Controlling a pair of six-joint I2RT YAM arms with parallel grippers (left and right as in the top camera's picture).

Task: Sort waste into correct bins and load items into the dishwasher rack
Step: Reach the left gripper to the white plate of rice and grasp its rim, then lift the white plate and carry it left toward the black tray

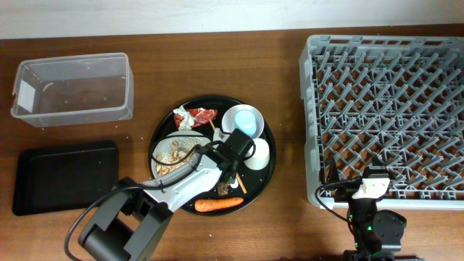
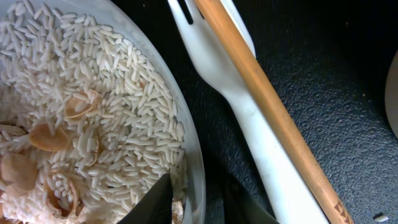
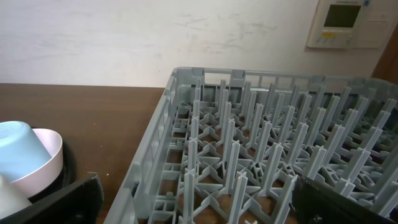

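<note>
The white plate (image 1: 174, 151) with rice scraps (image 2: 93, 93) lies on the round black tray. My left gripper (image 2: 198, 186) straddles the plate's right rim (image 2: 189, 143): one finger rests on the rice, the other on the tray outside, a small gap at each side. In the overhead view the left gripper (image 1: 217, 154) is over that rim. The white fork (image 2: 249, 118) and a wooden chopstick (image 2: 273, 118) lie just right of it. The red-and-white wrapper (image 1: 204, 114), tissue (image 1: 183, 119) and carrot (image 1: 217, 204) are on the tray. My right gripper (image 3: 199, 205) stands wide open, holding nothing, over the near left corner of the grey rack (image 3: 261, 149).
A light blue cup (image 1: 246, 120) sits in a white bowl (image 3: 48, 158), with a small white cup (image 1: 256, 152) beside them on the round black tray (image 1: 264, 174). The clear tub (image 1: 72, 88) and the black rectangular tray (image 1: 65, 177) are at the left. The rack (image 1: 388, 119) fills the right.
</note>
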